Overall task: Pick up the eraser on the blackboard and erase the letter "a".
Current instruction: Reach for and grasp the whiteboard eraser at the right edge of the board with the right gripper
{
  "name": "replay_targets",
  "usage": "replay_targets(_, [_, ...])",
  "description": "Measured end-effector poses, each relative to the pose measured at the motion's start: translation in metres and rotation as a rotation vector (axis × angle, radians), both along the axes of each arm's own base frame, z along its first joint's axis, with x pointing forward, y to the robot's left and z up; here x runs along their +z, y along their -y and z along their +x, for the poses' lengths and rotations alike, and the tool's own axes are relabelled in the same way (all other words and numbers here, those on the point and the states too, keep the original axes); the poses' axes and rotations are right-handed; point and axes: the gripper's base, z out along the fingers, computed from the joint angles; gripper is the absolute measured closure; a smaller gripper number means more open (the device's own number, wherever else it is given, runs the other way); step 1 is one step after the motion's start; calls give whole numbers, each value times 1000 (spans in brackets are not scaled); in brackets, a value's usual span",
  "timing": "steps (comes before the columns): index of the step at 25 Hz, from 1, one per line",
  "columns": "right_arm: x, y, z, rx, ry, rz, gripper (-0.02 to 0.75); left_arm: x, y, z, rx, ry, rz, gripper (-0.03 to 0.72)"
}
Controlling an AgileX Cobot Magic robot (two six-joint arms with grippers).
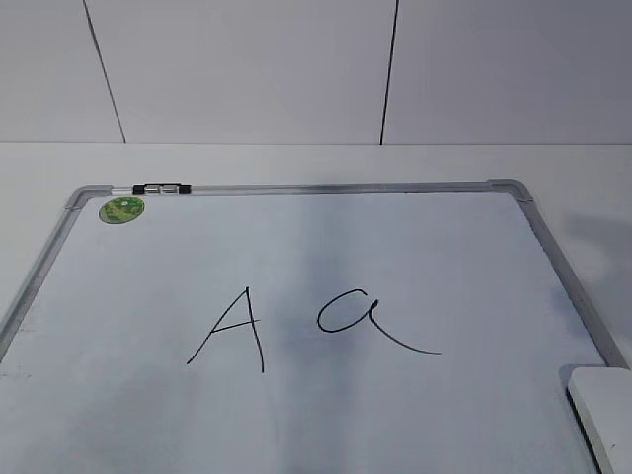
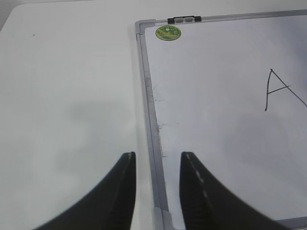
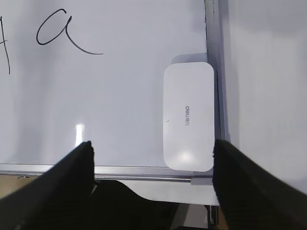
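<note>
The blackboard (image 1: 316, 193) is a white board with a grey frame lying flat on the table. The cursive letter "a" (image 1: 360, 316) sits at its middle and shows in the right wrist view (image 3: 57, 31). The white eraser (image 3: 188, 116) lies on the board's near right corner against the frame; its edge shows in the exterior view (image 1: 604, 410). My right gripper (image 3: 152, 149) is wide open above the board's near edge, just short of the eraser. My left gripper (image 2: 157, 160) is open and empty over the board's left frame (image 2: 149, 103).
A capital "A" (image 1: 232, 331) is written left of the "a". A black-and-clear marker (image 1: 161, 188) lies on the far frame by a round green sticker (image 1: 121, 208). White table surrounds the board; a white wall stands behind.
</note>
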Motion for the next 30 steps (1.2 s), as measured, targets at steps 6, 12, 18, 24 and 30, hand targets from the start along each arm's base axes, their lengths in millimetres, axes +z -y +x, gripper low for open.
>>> replay_targets(6, [0, 2, 0, -7, -1, -27, 150, 0, 0, 0, 0, 0, 0, 454])
replay_targets(12, [-1, 5, 0, 1, -3, -75, 150, 0, 0, 0, 0, 0, 0, 454])
replay_targets(18, [-4, 4, 5, 39, -25, -128, 150, 0, 1, 0, -10, 0, -15, 454])
replay_targets(24, [-6, 0, 8, 76, -36, -135, 150, 1, 6, -1, -41, -2, -62, 452])
replay_targets(30, [-8, -3, 8, 112, -41, -155, 150, 2, 7, 8, -42, -58, -68, 405])
